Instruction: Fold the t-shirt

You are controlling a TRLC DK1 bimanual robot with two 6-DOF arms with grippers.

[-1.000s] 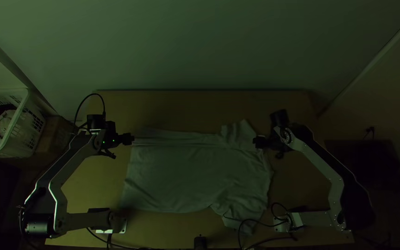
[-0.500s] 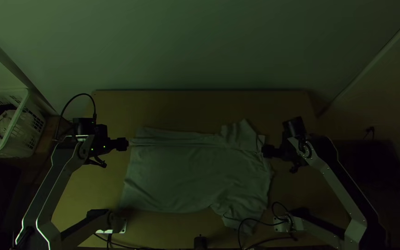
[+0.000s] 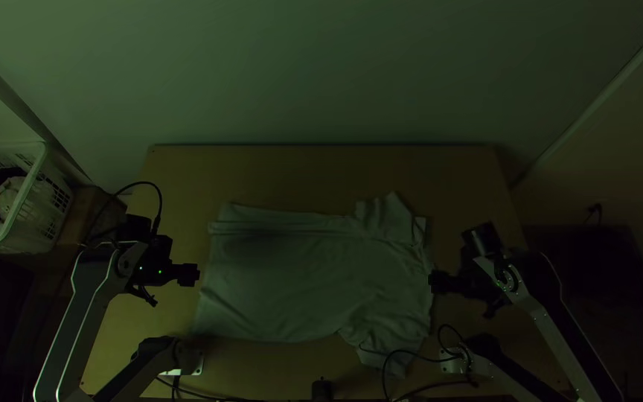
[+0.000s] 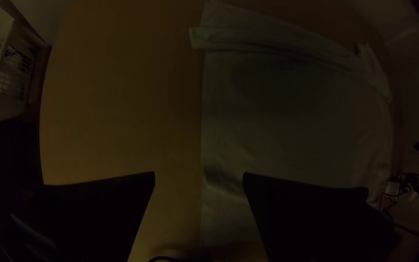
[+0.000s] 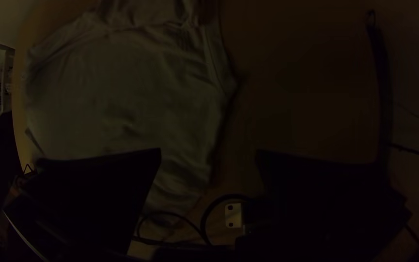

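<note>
The t-shirt [image 3: 292,286] looks plain pale grey, the table [image 3: 321,175] yellowish brown. Left arm [image 3: 76,316] and right arm [image 3: 552,331] mix silver-grey with black. Toward nine o'clock in the top view, the laundry basket [image 3: 27,186] is white, slot-patterned.

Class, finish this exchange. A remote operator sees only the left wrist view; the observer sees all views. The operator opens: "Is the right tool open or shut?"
Observer: Open. The right tool has its two fingers well apart.
Operator: Which end of the shirt is it at?
Observer: The top view puts it at the sleeve end of the shirt.
Operator: Anything lying over the near sleeve?
Observer: Yes, a black cable runs across the near sleeve.
</note>
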